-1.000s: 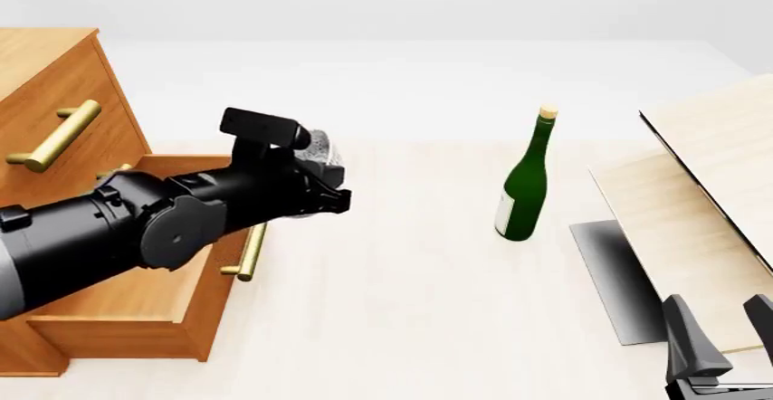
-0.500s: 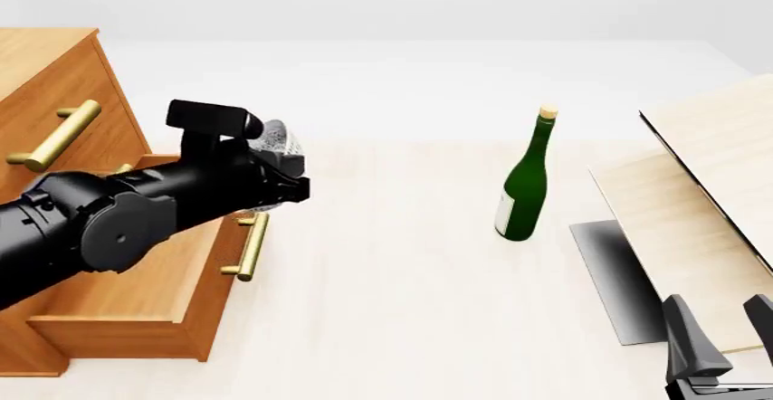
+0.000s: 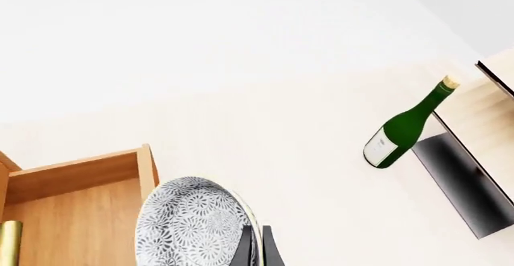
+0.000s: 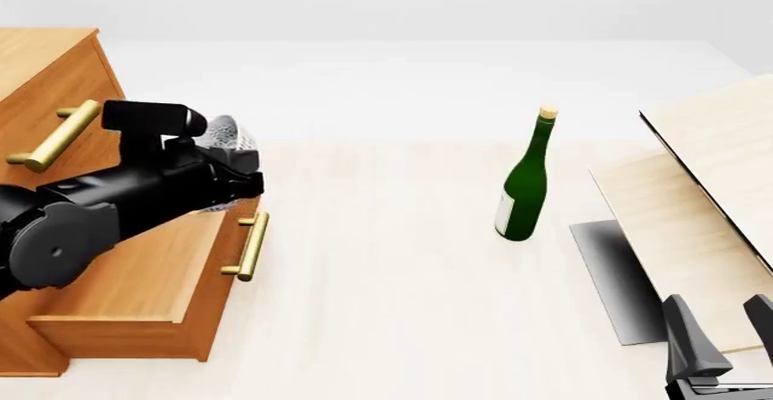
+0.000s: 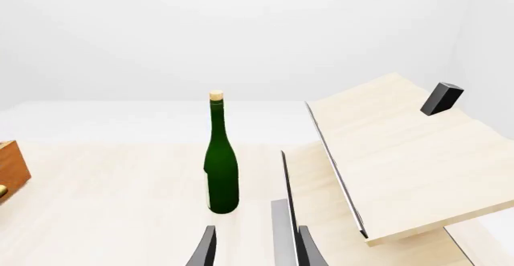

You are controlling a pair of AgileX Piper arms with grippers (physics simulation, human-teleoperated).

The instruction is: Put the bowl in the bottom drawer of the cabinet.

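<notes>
My left gripper (image 4: 238, 176) is shut on the rim of the speckled grey-white bowl (image 4: 230, 138) and holds it tilted on edge, in the air above the far right corner of the open bottom drawer (image 4: 145, 282). In the left wrist view the bowl (image 3: 197, 227) fills the space between the dark fingertips (image 3: 245, 249), with the drawer's wooden inside (image 3: 72, 218) just beside it. The orange-brown cabinet (image 4: 49, 92) stands at the far left. My right gripper (image 4: 722, 338) rests open at the near right corner, holding nothing; its fingers (image 5: 207, 248) show in the right wrist view.
A green bottle (image 4: 523, 183) stands upright mid-table, right of the drawer. Pale wooden boards (image 4: 701, 192) lean over a grey mat (image 4: 610, 273) at the right. A small dark block (image 5: 442, 97) sits on the upper board. Brass handles (image 4: 250, 246) stick out from the drawer fronts.
My left arm has carried the bowl leftward, from over the table beside the drawer handle to above the drawer's far right corner. The right arm has stayed still.
</notes>
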